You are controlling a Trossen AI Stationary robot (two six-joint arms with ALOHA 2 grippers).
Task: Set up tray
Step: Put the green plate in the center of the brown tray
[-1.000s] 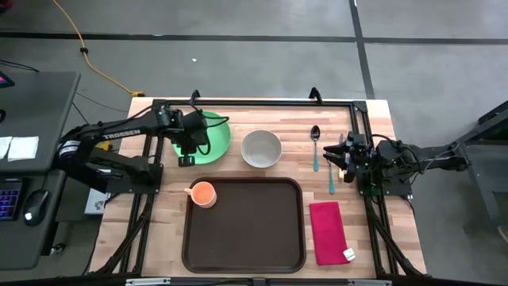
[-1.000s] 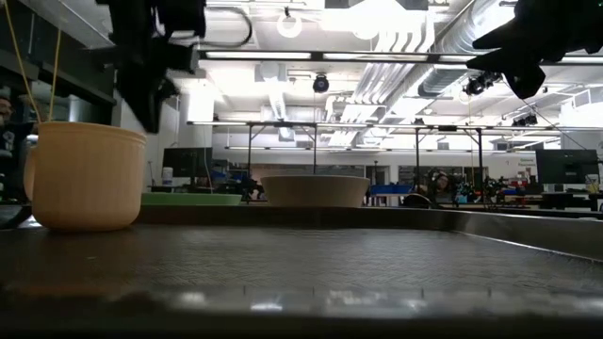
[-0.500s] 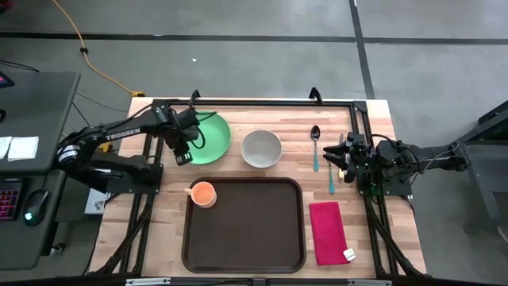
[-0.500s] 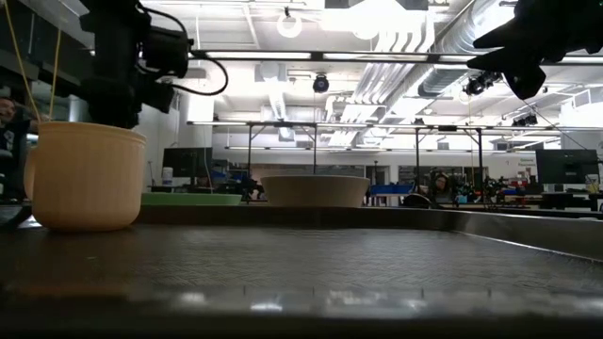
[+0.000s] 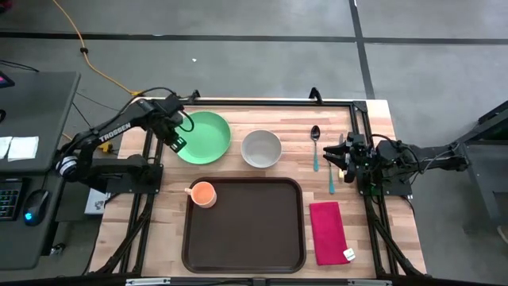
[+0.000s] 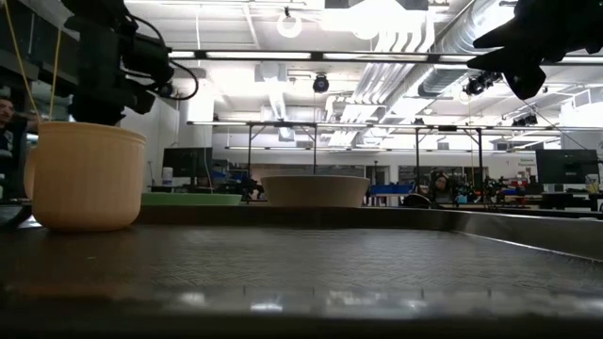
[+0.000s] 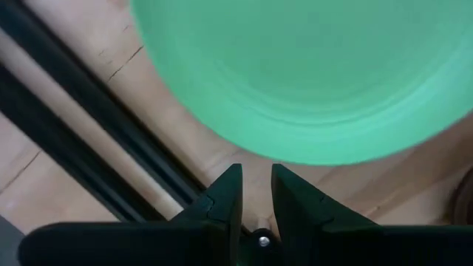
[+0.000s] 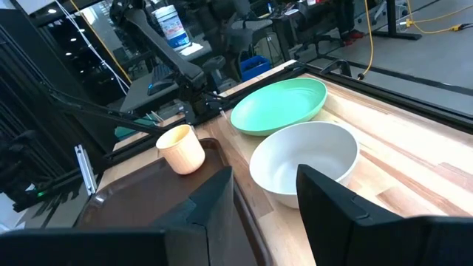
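Observation:
The dark brown tray (image 5: pixel 244 225) lies at the table's near middle, with an orange cup (image 5: pixel 203 193) upright in its far left corner. The green plate (image 5: pixel 204 137) and white bowl (image 5: pixel 261 148) sit on the wood beyond the tray. My left gripper (image 5: pixel 176 144) hovers just off the plate's left rim; in the left wrist view its fingers (image 7: pixel 256 188) stand narrowly apart over bare wood beside the plate (image 7: pixel 310 74). My right gripper (image 5: pixel 343 159) waits open at the table's right, above the cutlery; in its wrist view (image 8: pixel 264 185) it faces the bowl (image 8: pixel 307 162).
A spoon (image 5: pixel 315 147) and a second teal-handled utensil (image 5: pixel 332 173) lie right of the bowl. A red napkin (image 5: pixel 328 231) lies right of the tray. A black frame bar (image 7: pixel 96 125) runs close beside my left gripper. Bare wood shows between plate and tray.
My left gripper has moved from above the green plate toward the table's left edge and now hangs just off the plate's left rim. The plate, bowl, cup and tray have stayed in place.

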